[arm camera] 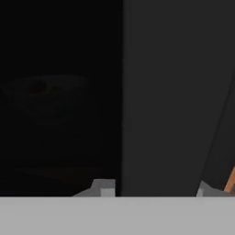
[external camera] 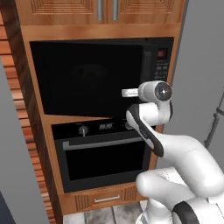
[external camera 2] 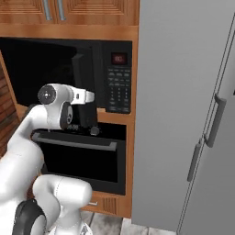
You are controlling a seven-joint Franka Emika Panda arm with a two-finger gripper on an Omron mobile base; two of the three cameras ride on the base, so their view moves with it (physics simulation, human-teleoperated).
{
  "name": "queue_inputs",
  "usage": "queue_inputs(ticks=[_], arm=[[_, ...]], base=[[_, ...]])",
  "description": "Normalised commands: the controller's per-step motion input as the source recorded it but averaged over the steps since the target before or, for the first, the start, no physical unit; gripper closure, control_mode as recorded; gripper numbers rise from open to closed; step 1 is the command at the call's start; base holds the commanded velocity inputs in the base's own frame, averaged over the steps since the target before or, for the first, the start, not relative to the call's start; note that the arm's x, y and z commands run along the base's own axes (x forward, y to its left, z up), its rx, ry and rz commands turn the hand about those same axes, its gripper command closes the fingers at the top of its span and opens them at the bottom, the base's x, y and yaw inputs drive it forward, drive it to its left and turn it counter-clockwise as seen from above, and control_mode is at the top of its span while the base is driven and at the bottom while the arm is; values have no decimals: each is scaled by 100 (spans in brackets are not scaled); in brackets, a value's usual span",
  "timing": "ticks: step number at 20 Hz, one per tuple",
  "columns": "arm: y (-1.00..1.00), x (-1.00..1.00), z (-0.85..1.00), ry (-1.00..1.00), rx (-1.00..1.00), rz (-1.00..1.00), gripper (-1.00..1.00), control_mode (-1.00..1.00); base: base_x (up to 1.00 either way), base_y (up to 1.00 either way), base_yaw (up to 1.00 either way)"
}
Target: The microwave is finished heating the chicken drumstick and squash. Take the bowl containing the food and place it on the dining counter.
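The black microwave (external camera: 87,78) sits built into the wooden cabinet wall, its keypad panel (external camera 2: 118,87) and red display on the right. Its dark glass door (external camera 2: 85,89) stands swung partly out. My gripper (external camera: 127,92) reaches in at the door's free edge (arm camera: 123,92), also seen as the gripper (external camera 2: 90,96) in the right base view. In the hand view the gripper (arm camera: 156,189) is open, its fingertips (arm camera: 103,187) straddling the door edge. A faint round bowl (arm camera: 43,89) shape shows in the dark cavity. The drumstick and squash are hidden in the dark. The dining counter is out of view.
A black oven (external camera: 103,153) with knobs and a bar handle sits right under the microwave. A tall grey fridge (external camera 2: 183,114) with long handles stands to the right. Wooden cupboards (external camera: 100,11) hang above and a drawer (external camera: 105,199) lies below the oven.
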Motion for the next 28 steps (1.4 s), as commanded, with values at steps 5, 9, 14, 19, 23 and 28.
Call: queue_inputs(ticks=[5, 9, 14, 19, 23, 28], arm=[[100, -100, 88, -1, 0, -3, 100, -100], [100, -100, 82, -3, 0, -7, 100, -100], [100, -100, 48, -8, -6, -7, -100, -100], [87, -100, -22, -22, -13, 0, -100, -100], [-35, -100, 4, -32, -4, 10, -100, -100], [-100, -84, 46, -33, 11, 15, -100, -100]], base=[[0, 0, 0], [0, 0, 0], [0, 0, 0], [0, 0, 0], [0, 0, 0], [0, 0, 0]])
